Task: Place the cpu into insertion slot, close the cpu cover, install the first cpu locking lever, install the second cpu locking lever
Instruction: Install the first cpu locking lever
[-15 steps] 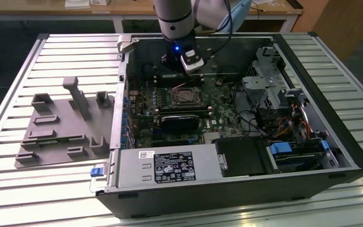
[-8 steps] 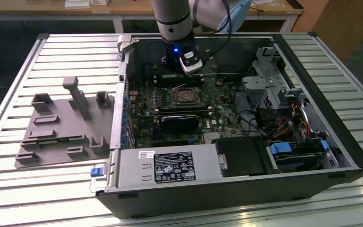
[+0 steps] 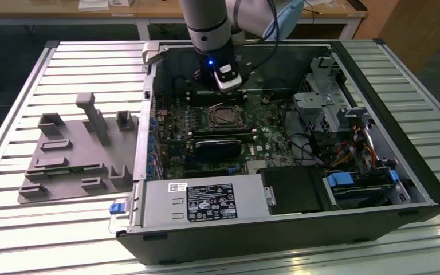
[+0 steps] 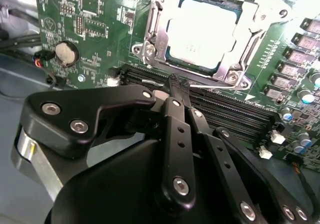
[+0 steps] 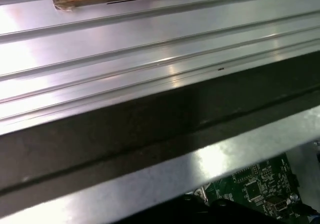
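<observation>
Gripper [image 4: 176, 82], jaws pinched together, hangs over black memory slots [image 4: 235, 116], just far of the cpu [image 4: 200, 32] under its cpu cover [image 4: 248, 34]. Fingertip contact unclear, and the linkage hides the board.

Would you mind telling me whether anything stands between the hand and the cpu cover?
Nothing visible does. In the second wrist view the hand hangs beside the cpu cover, over the black memory slots. The cpu lies inside its window.
</observation>
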{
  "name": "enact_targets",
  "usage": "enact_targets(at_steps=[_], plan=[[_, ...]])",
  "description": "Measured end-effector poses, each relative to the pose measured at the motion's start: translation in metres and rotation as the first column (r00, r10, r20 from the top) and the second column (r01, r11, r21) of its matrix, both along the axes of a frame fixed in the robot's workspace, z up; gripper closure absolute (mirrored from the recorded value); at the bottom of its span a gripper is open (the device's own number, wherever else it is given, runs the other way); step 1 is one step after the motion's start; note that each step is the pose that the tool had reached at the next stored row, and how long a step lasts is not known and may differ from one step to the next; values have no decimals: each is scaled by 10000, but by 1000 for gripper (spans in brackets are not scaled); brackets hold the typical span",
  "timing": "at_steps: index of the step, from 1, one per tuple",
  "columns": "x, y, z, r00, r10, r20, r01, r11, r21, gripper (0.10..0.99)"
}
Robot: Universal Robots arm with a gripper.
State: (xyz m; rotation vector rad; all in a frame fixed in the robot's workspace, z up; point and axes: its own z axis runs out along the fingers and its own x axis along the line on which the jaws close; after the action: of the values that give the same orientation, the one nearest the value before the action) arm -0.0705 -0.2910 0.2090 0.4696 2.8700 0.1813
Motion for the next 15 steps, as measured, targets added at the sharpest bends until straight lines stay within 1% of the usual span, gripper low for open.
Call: enact_targets(at_steps=[4,15], plan=[[-7,5,-11,9996,-268,4,268,9996,0,980],[-12,58,-36,9993,-386,15,386,9993,2,980]])
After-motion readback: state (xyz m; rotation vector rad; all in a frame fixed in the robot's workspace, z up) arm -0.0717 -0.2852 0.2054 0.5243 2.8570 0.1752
